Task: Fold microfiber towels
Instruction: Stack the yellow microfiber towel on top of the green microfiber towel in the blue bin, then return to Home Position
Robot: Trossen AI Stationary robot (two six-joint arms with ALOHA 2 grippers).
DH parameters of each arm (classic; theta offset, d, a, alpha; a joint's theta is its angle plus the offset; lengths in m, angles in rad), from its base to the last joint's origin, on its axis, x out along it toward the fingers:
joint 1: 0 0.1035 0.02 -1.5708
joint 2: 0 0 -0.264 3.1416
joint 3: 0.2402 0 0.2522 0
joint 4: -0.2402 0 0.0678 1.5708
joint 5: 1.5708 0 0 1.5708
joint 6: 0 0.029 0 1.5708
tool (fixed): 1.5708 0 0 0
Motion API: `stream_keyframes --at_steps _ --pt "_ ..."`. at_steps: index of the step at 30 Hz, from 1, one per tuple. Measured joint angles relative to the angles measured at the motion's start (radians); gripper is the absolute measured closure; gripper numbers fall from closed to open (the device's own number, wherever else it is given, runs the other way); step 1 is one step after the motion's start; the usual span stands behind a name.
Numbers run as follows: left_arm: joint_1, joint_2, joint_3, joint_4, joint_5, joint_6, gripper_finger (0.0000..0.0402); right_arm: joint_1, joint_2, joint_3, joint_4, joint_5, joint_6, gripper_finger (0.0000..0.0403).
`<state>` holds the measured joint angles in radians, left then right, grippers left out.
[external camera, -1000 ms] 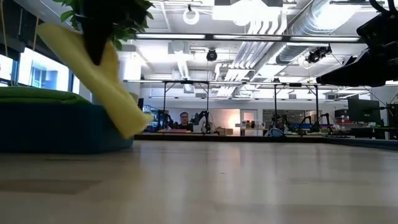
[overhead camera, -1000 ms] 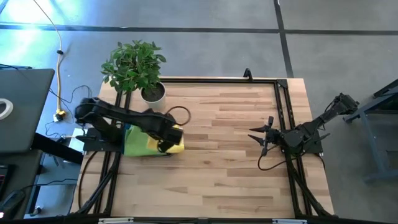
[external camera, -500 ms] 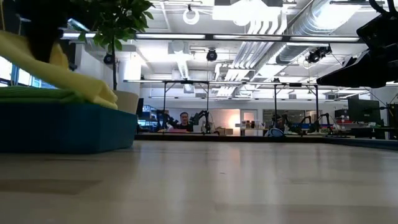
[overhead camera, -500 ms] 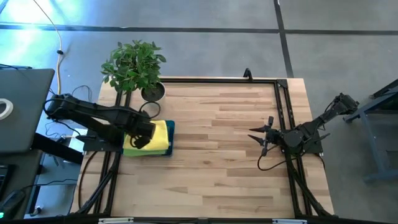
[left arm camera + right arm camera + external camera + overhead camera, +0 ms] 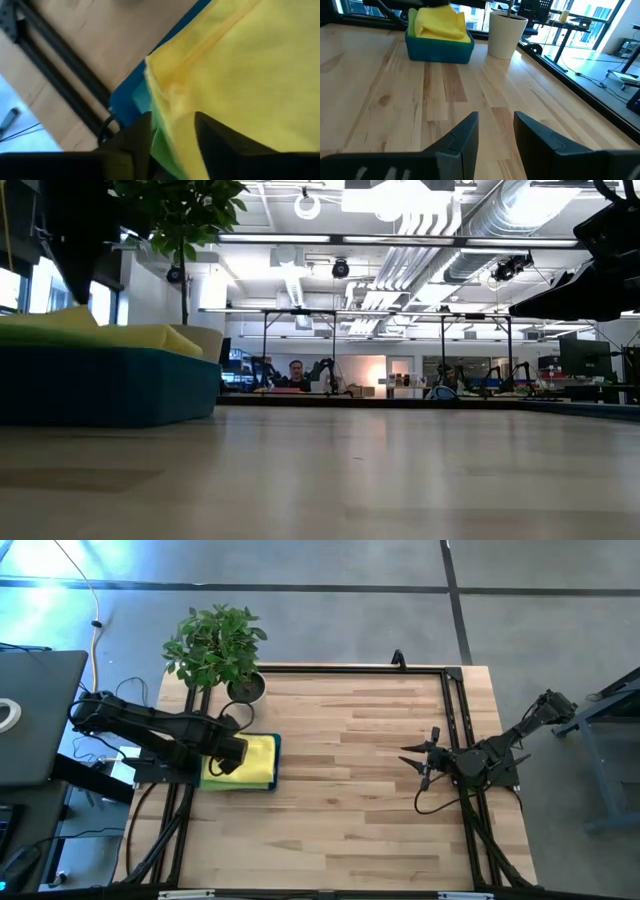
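Observation:
A yellow microfiber towel (image 5: pixel 255 758) lies folded on top of a stack in the dark teal tray (image 5: pixel 110 385) at the table's left edge. A lime green towel (image 5: pixel 159 145) shows just under it. My left gripper (image 5: pixel 172 135) is open over the tray's left part, its fingers on either side of the yellow towel's folded edge (image 5: pixel 167 95). My right gripper (image 5: pixel 408 758) waits open above the table's right side and holds nothing. Its wrist view sees the tray (image 5: pixel 440 50) and the yellow towel (image 5: pixel 440 24) far off. My left gripper is letting go of the yellow towel's left edge (image 5: pixel 175 117) from above, with the edge in the gap between its open fingers. I cannot tell whether the fingers touch the cloth. The towel lies flat on the stack in the tray.
A potted plant (image 5: pixel 215 645) in a white pot (image 5: pixel 505 35) stands just behind the tray at the table's far left. Black frame rails (image 5: pixel 455 720) run along the table's sides. Bare wood (image 5: pixel 350 790) spreads between the tray and my right gripper.
My left gripper has gone toward the table's left edge, carrying the yellow towel from beside the tray's right rim to over the tray. The towel, which hung slanting below the fingers, has come down and now lies flat on the stack.

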<state>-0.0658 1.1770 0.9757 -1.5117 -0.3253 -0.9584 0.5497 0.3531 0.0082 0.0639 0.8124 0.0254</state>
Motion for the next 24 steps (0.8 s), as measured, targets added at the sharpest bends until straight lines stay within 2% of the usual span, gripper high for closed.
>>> stream_keyframes --at_steps 5,16,20,24 --pt "-0.039 -0.015 0.052 0.078 -0.044 0.018 0.0209 0.0 0.0 0.0 0.0 0.0 0.0 0.0287" --pt "-0.259 -0.09 0.077 0.379 -0.49 0.217 0.0201 0.0 0.0 0.0 0.0 0.0 0.0 0.0287" --pt "-0.327 -0.105 0.012 0.55 -0.641 0.325 0.0202 0.0 0.0 0.0 0.0 0.0 0.0 0.0287" --pt "-0.336 -0.13 -0.117 0.808 -0.655 0.422 0.02 0.0 0.0 0.0 0.0 0.0 0.0 0.0287"
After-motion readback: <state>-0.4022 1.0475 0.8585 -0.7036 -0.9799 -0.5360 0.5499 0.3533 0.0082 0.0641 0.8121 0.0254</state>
